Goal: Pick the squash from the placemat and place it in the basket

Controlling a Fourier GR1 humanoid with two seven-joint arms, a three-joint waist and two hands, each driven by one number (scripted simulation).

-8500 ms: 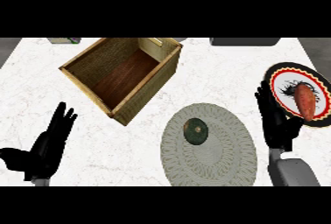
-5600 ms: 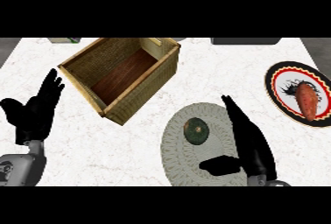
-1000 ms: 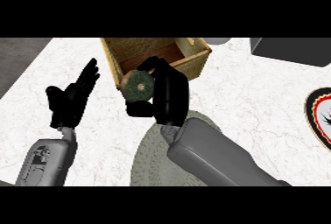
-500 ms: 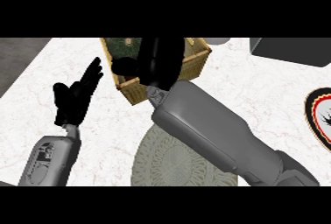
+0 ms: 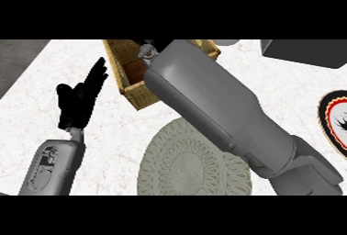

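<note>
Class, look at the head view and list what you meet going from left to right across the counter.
Left hand → basket → round placemat → plate at the right edge. The right forearm crosses over the basket and the placemat, so I leave it out.

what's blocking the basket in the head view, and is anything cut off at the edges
Head view: the grey right forearm fills the middle and covers most of the basket, hiding any squash; the right hand is mostly cut off by the top edge; the plate is cropped by the right edge; the placemat runs off the bottom; the left hand shows whole and open.
</note>
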